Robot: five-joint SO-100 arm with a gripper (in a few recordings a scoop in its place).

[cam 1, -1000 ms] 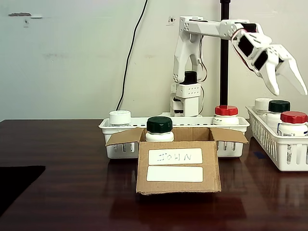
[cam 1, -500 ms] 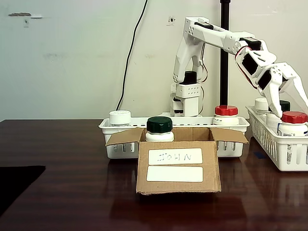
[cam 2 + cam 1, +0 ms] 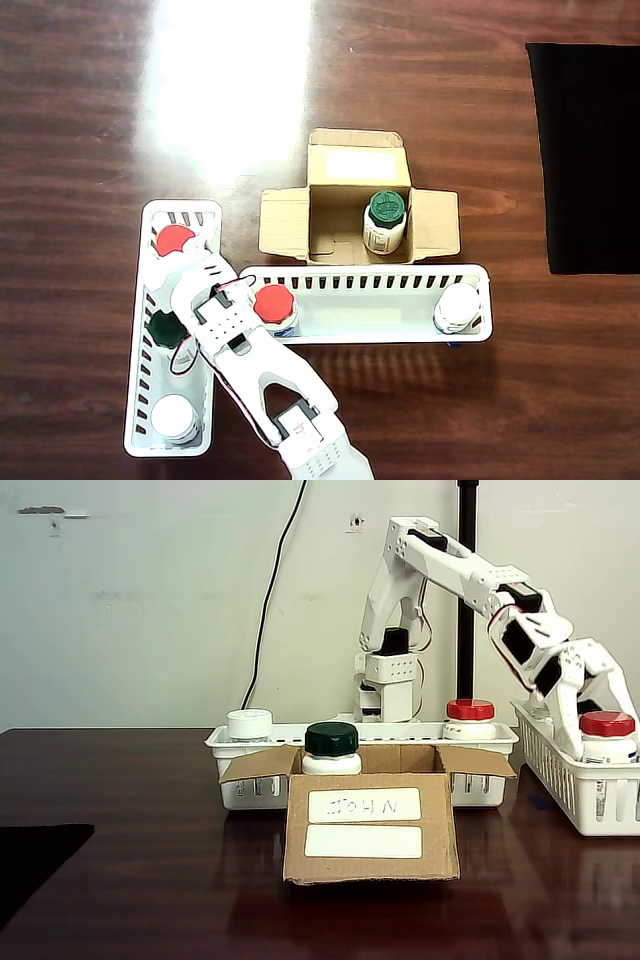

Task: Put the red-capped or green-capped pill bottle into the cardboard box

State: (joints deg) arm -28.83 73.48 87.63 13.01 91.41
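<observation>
In the fixed view, the white two-finger gripper [image 3: 600, 730], fingers spread, is seen straddling the red-capped white plastic pill bottle [image 3: 607, 737] in the white slotted basket [image 3: 570, 780]. In the overhead view, the brown cardboard box [image 3: 335, 200] lies well apart; the neighbouring green-capped bottle [image 3: 164, 330] could be knocked.

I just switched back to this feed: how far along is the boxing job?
Done: one green-capped bottle already stands in the cardboard box. In hand: the gripper is open and lowered into the side basket, beside the red-capped pill bottle, holding nothing yet. Left: closing on that bottle, lifting it out, and placing it in the box.
</observation>
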